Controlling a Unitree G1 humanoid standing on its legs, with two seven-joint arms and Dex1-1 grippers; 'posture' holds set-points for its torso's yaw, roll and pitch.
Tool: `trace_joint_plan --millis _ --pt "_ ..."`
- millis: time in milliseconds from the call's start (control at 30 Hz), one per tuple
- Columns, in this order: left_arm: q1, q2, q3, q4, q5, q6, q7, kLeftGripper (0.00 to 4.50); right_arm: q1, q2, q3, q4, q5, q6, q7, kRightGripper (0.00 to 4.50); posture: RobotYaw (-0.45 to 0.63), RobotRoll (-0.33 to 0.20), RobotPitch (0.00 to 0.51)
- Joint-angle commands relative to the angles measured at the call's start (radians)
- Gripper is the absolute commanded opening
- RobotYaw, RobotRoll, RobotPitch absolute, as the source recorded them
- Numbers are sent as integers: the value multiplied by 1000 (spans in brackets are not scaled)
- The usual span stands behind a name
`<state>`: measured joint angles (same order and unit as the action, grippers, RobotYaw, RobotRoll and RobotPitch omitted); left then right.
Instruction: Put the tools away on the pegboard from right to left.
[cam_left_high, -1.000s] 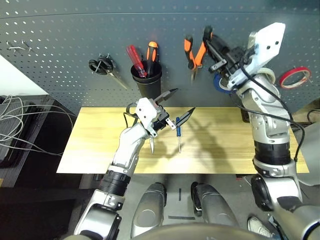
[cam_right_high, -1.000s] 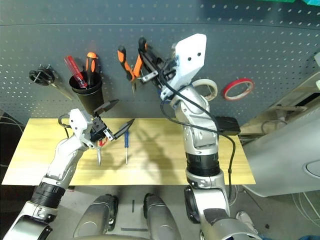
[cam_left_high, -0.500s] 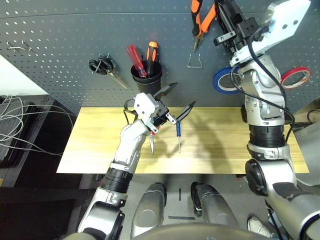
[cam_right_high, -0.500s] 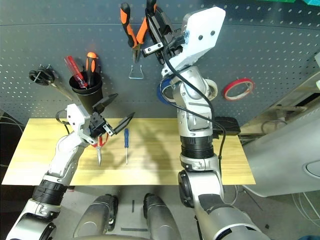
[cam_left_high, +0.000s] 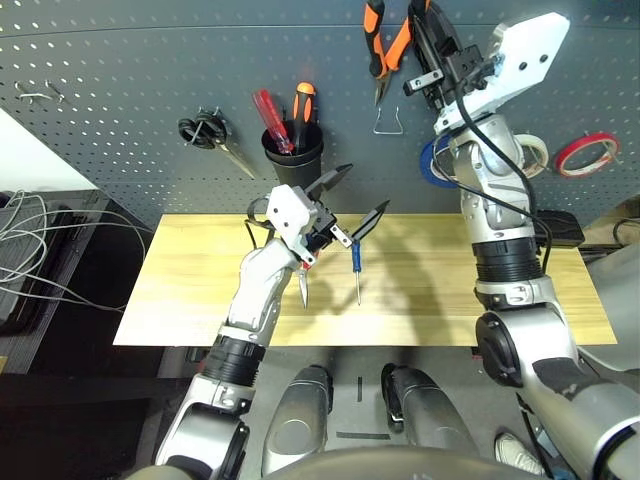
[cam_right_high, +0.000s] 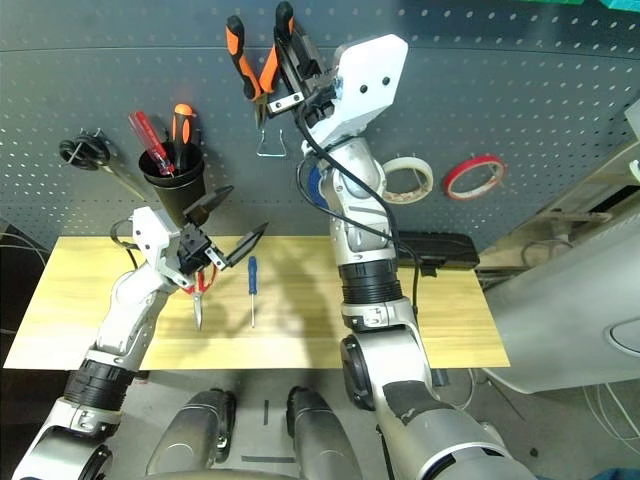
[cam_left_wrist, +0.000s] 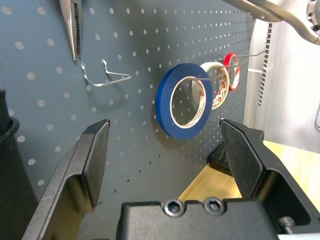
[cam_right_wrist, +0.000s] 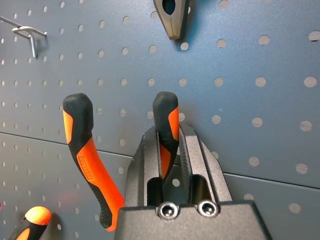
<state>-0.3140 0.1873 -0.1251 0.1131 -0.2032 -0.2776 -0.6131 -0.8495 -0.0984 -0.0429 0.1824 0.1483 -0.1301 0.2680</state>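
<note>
My right gripper (cam_left_high: 425, 50) is raised high against the pegboard (cam_left_high: 130, 90), shut on one handle of the orange-and-black pliers (cam_left_high: 376, 50), whose jaws point down above a bare wire hook (cam_left_high: 388, 122). In the right wrist view the fingers (cam_right_wrist: 192, 150) clamp that handle (cam_right_wrist: 165, 120). The blue tape ring (cam_left_high: 437, 163) hangs on the board. My left gripper (cam_left_high: 365, 190) hovers open over the table (cam_left_high: 450, 300), holding nothing. The small blue-handled screwdriver (cam_left_high: 357, 265) lies on the table beside it. The red-handled scissors (cam_left_high: 302, 288) lie partly hidden under the left wrist.
A black cup (cam_left_high: 294, 160) on the board holds a red and an orange screwdriver. Black-handled scissors (cam_left_high: 205, 133) hang to its left. White tape (cam_left_high: 535, 155) and red tape (cam_left_high: 588, 152) hang at the right. A black box (cam_left_high: 560, 228) sits at the table's back right.
My right arm lifted the pliers from beside the wire hook to just above it, then shifted them slightly left. The left arm has stayed nearly still, open.
</note>
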Motion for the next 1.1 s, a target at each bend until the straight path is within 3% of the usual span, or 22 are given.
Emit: trace_joint_plan --millis 33,400,1100 --pt "17 5 2 -11 7 6 2 4500 18 -4 4 -89 2 44 -15 297 116 0 190" --pt "8 7 -2 7 6 9 -5 4500 100 2 16 -202 4 148 -36 297 103 0 195" --pt "26 14 0 -2 15 13 3 4500 127 8 38 -64 -62 18 -44 297 123 0 196"
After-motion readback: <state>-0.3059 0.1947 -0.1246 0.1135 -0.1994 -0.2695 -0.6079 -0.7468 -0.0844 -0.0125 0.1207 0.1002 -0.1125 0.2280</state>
